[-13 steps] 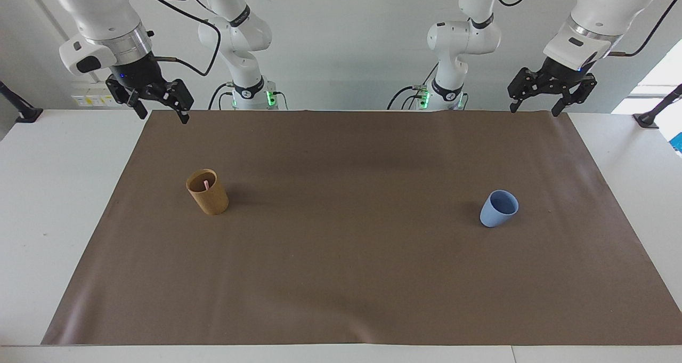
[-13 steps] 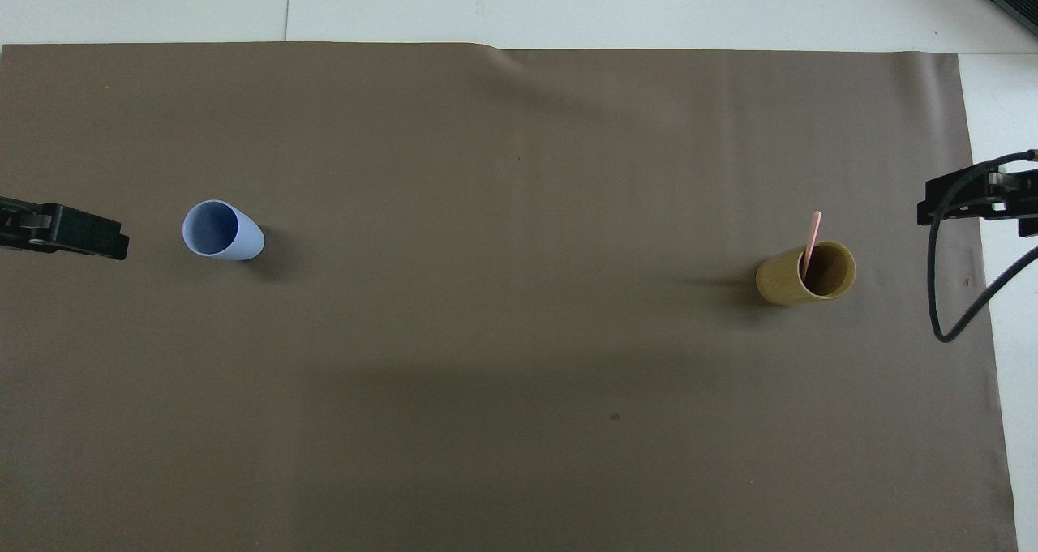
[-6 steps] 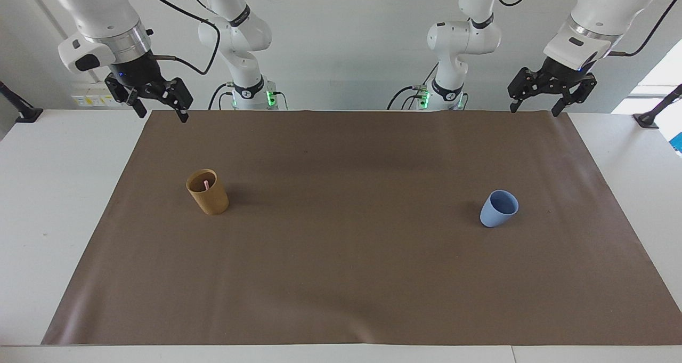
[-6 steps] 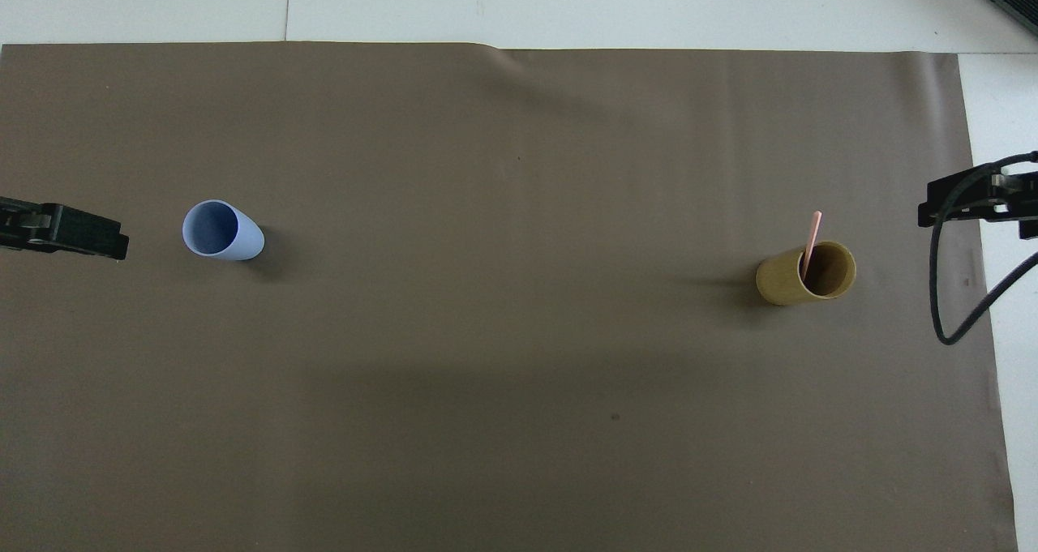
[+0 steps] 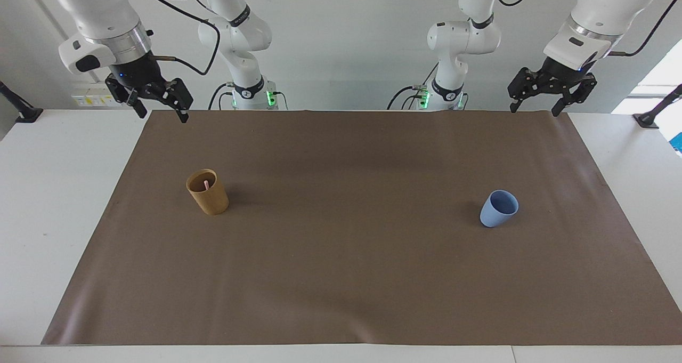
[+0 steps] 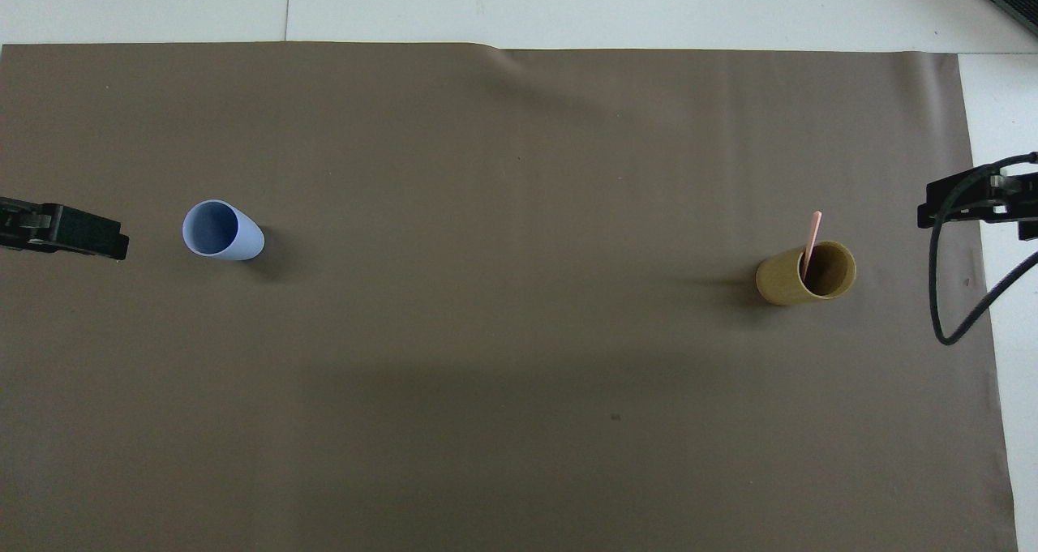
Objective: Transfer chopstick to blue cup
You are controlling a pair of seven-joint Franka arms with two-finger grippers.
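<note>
Chopstick (image 6: 812,234) stands in the tan cup (image 5: 208,192), light, stiff, slippery; pinch its exposed top. Both grippers, left gripper (image 5: 535,106) and right gripper (image 5: 160,109), hang with fingers apart over the mat's (image 5: 341,277) left and right sides.

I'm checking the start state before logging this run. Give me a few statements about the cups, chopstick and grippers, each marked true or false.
1. The chopstick stands in the tan cup. True.
2. The blue cup lies on its side. False: it is upright.
3. The right gripper holds the chopstick. False: it is open and empty, raised at the mat's edge.
4. The left gripper is open. True.
</note>
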